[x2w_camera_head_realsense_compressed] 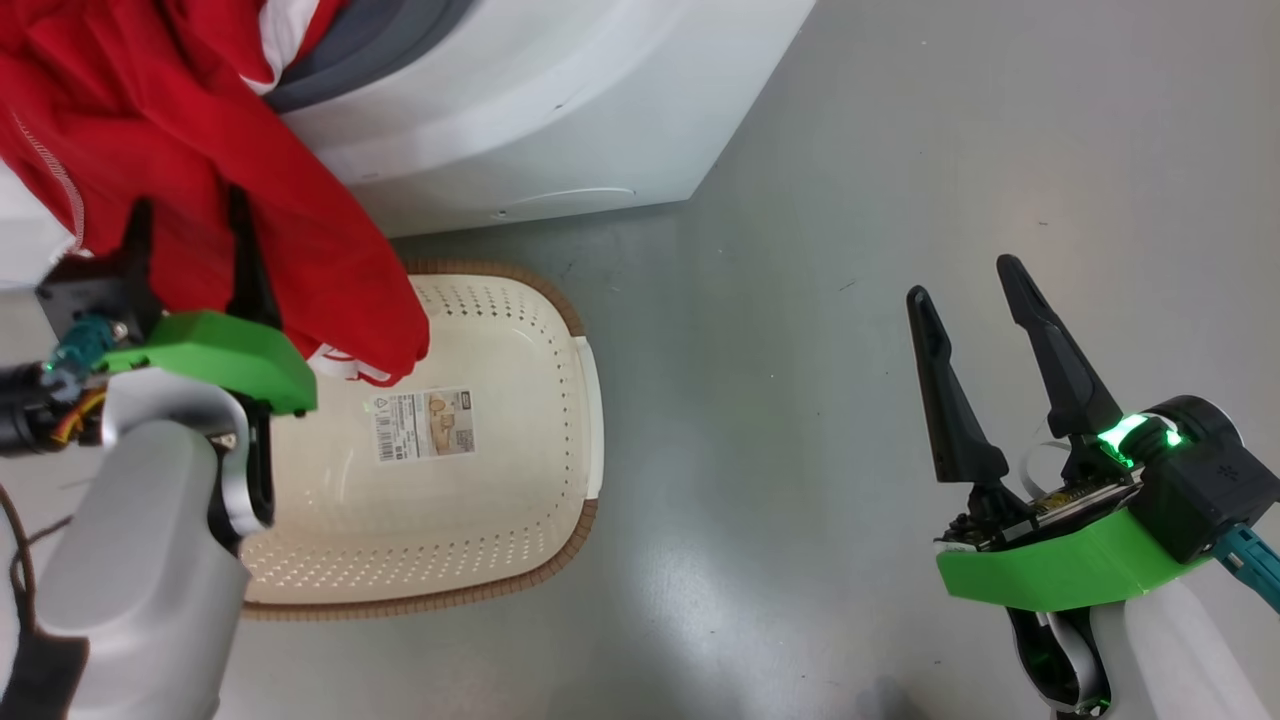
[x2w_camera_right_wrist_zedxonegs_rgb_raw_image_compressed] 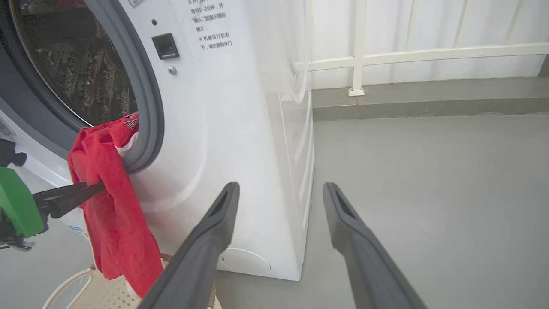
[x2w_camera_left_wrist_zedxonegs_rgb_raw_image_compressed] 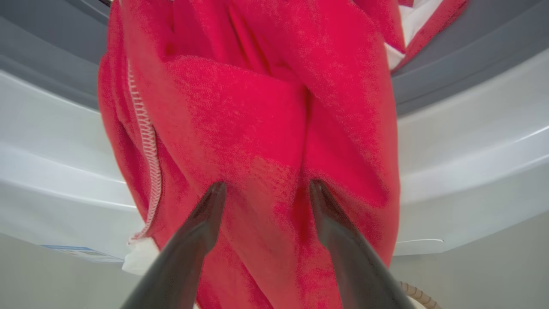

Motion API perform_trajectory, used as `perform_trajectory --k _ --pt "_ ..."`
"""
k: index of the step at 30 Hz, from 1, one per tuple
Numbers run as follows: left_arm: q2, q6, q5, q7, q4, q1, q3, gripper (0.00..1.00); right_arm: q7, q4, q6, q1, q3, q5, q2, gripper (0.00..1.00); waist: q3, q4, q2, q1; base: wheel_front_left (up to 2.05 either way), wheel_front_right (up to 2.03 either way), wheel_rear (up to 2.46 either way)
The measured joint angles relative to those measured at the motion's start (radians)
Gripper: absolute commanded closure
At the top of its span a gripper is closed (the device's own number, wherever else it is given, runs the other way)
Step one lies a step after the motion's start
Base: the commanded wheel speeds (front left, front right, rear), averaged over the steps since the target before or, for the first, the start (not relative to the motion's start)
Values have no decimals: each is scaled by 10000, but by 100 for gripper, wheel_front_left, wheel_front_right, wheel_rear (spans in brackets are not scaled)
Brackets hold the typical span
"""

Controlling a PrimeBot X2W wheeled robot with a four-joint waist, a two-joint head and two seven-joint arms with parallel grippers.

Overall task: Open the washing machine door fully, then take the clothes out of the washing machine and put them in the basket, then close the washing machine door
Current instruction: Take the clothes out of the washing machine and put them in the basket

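Note:
Red clothes [x2w_camera_head_realsense_compressed: 300,250] hang out of the white washing machine [x2w_camera_head_realsense_compressed: 560,110] over its grey gasket [x2w_camera_right_wrist_zedxonegs_rgb_raw_image_compressed: 148,107], their lower end dangling above the cream basket [x2w_camera_head_realsense_compressed: 520,340] on the floor. My left gripper [x2w_camera_head_realsense_compressed: 188,200] is open, its dark fingers spread against the hanging cloth [x2w_camera_left_wrist_zedxonegs_rgb_raw_image_compressed: 257,107], which bulges between the tips. In the right wrist view one left finger [x2w_camera_right_wrist_zedxonegs_rgb_raw_image_compressed: 68,199] touches the red clothes [x2w_camera_right_wrist_zedxonegs_rgb_raw_image_compressed: 111,214] below the steel drum [x2w_camera_right_wrist_zedxonegs_rgb_raw_image_compressed: 77,64]. My right gripper [x2w_camera_head_realsense_compressed: 962,277] hovers open and empty over bare floor to the right. The washing machine door is out of view.
Grey floor [x2w_camera_head_realsense_compressed: 800,300] stretches to the right of the machine and basket. A white railing on a low kerb [x2w_camera_right_wrist_zedxonegs_rgb_raw_image_compressed: 356,56] runs behind the machine's side. A blue label sticker [x2w_camera_left_wrist_zedxonegs_rgb_raw_image_compressed: 81,253] sits low on the machine front. The basket's handle [x2w_camera_right_wrist_zedxonegs_rgb_raw_image_compressed: 70,285] lies clear of the cloth.

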Motion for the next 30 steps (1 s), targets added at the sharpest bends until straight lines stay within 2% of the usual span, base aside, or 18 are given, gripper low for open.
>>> perform_trajectory --k 10,11,13,14,21,30 --pt "-19 -355 0 -282 1127 -736 56 0 0 6 0 -95 -10 -6 0 0 12 -4 0 0 0 0 0" --pt "-19 -355 0 -282 1127 -736 56 13 0 6 0 -95 -10 -6 0 0 12 -4 0 0 0 0 0" --pt "-23 -466 2 -291 1352 -852 69 96 0 6 0 -95 -8 -6 0 0 16 -10 0 0 0 0 0" --pt "-21 -560 2 -291 1419 -895 86 100 0 8 0 -96 -6 -6 0 0 16 -13 0 0 0 0 0" --pt "-161 -796 81 -303 1300 -1041 274 100 0 8 0 -96 -25 -6 -2 0 -15 26 0 0 0 0 0" --pt "-374 -1001 366 -303 -274 -275 594 100 0 6 0 -94 -58 -6 -2 0 -68 194 0 0 0 0 0"
